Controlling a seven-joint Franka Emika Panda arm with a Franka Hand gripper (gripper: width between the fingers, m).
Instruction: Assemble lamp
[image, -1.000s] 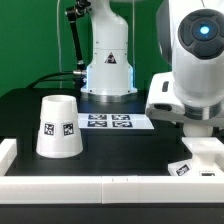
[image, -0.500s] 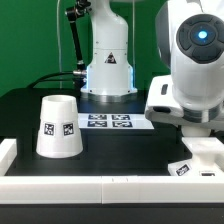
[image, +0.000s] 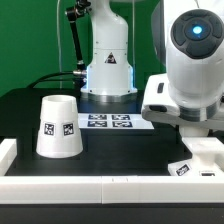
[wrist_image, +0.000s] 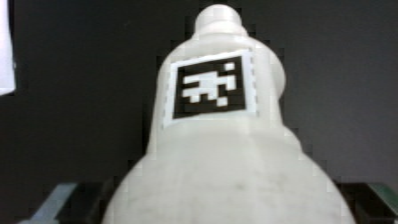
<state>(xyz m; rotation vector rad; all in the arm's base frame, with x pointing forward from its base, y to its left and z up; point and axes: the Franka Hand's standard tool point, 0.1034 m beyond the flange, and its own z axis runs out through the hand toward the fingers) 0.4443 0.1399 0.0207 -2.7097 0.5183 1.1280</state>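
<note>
The wrist view is filled by the white bulb (wrist_image: 214, 150), round at the near end, with a narrow neck carrying a black-and-white tag. My gripper (wrist_image: 214, 208) is shut on the bulb's round body, with a dark finger (wrist_image: 61, 202) showing at each side. In the exterior view the arm (image: 195, 60) stands at the exterior view's right and partly hides the gripper and the bulb. The flat lamp base (image: 185, 168), with a tag, lies below the arm near the front. The tapered shade (image: 58, 127) stands mouth-down at the exterior view's left.
The marker board (image: 108, 122) lies flat in the middle of the black table. A white rim (image: 90, 186) runs along the front edge and the left corner. My white pedestal (image: 108, 70) stands at the back.
The arm has shifted a little toward the exterior view's left. The shade, the base and the marker board have not moved.
</note>
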